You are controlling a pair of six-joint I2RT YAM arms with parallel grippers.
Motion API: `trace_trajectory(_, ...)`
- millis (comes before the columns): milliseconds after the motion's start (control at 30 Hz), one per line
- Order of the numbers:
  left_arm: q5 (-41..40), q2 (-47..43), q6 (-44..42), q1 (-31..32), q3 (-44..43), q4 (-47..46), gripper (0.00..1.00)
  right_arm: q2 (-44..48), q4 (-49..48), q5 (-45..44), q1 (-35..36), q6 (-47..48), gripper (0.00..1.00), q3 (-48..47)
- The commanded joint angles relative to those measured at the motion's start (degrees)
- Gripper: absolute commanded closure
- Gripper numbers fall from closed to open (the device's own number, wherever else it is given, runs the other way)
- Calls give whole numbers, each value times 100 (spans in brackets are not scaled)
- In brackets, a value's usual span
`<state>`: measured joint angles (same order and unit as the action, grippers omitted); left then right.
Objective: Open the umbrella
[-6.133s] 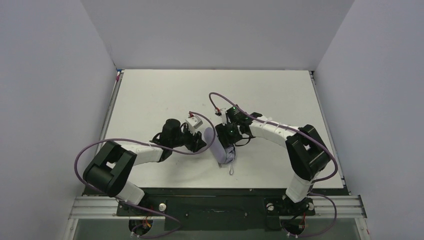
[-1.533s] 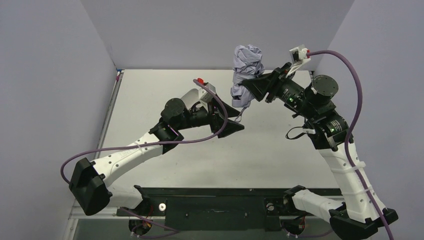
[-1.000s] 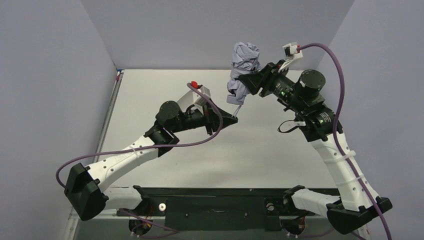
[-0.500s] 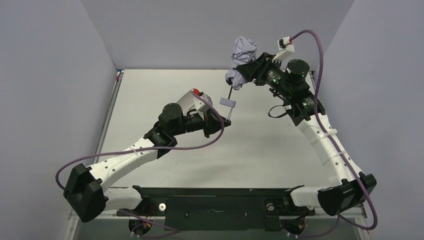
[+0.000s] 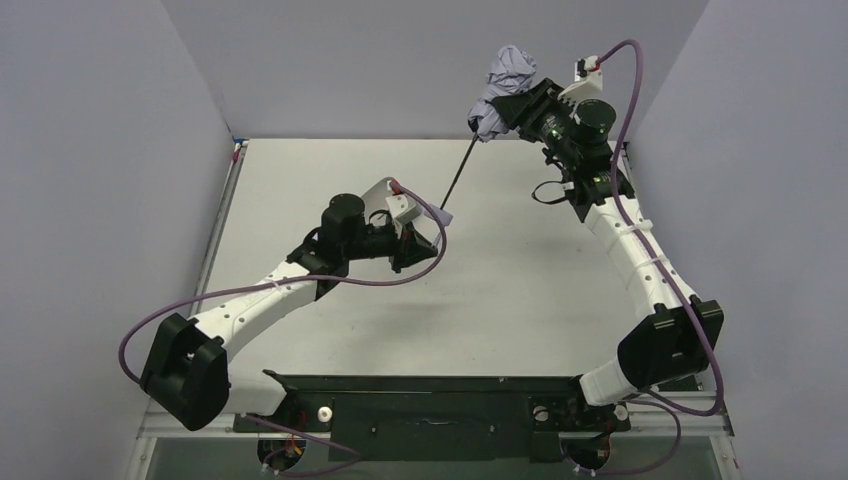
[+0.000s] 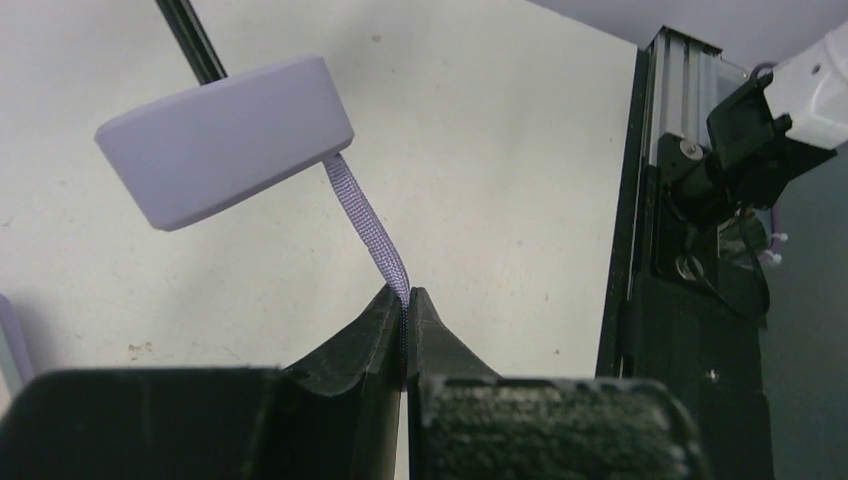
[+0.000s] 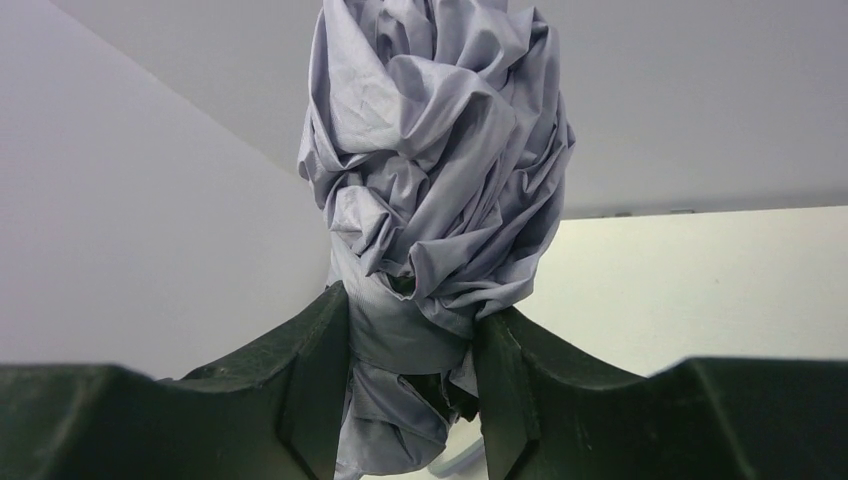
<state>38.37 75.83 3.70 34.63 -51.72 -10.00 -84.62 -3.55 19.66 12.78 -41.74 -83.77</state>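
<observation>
The umbrella is held stretched in the air between both arms. Its crumpled pale lavender canopy (image 5: 505, 80) is bunched at the far right, high above the table. My right gripper (image 5: 497, 112) is shut on that canopy (image 7: 440, 190). A thin black shaft (image 5: 458, 172) runs down-left to the lavender knob handle (image 5: 441, 214), which is also large in the left wrist view (image 6: 225, 140). My left gripper (image 5: 424, 238) is shut on the wrist loop (image 6: 368, 232), pinched at the fingertips (image 6: 385, 312).
The white table (image 5: 330, 180) lies below, with grey walls on three sides. A black rail with metal framing (image 6: 690, 290) runs along the table's edge in the left wrist view.
My right gripper has lifted the canopy up and to the right, away from the handle. The black shaft has drawn out longer. My left gripper has closed on the wrist loop and has moved up.
</observation>
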Motion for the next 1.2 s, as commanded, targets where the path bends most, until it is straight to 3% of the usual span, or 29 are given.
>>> trace_trajectory(0,635,49,-787,-84,-143,886,100,-125,-1132,-832,-117,-1,100,-694)
trace_trajectory(167,1017,-47,-1098,-467,126,986,100,-288,-949,-1001,-102,402,100,-848)
trace_trajectory(333,739,-18,-961,-570,84,826,100,-180,-1013,-880,-83,477,100,-681)
trace_trajectory(400,563,93,-1008,-583,-161,856,87,-191,-1041,-891,-79,418,100,-585)
trace_trajectory(433,506,139,-1041,-630,-289,1078,66,-184,-1086,-897,-81,353,100,-530)
trace_trajectory(500,424,267,-1190,-737,-721,1434,49,-102,-1275,-934,-58,246,100,-291)
trace_trajectory(700,-254,786,-1082,-888,-2334,1831,22,-35,-1374,-987,67,431,100,-154)
trace_trajectory(933,-1176,2016,-1156,-662,-3896,2687,17,-368,-1426,-1006,210,451,100,-427)
trace_trajectory(1167,-1304,2895,-1165,-620,-4943,3007,25,-609,-1412,-1098,514,638,100,-612)
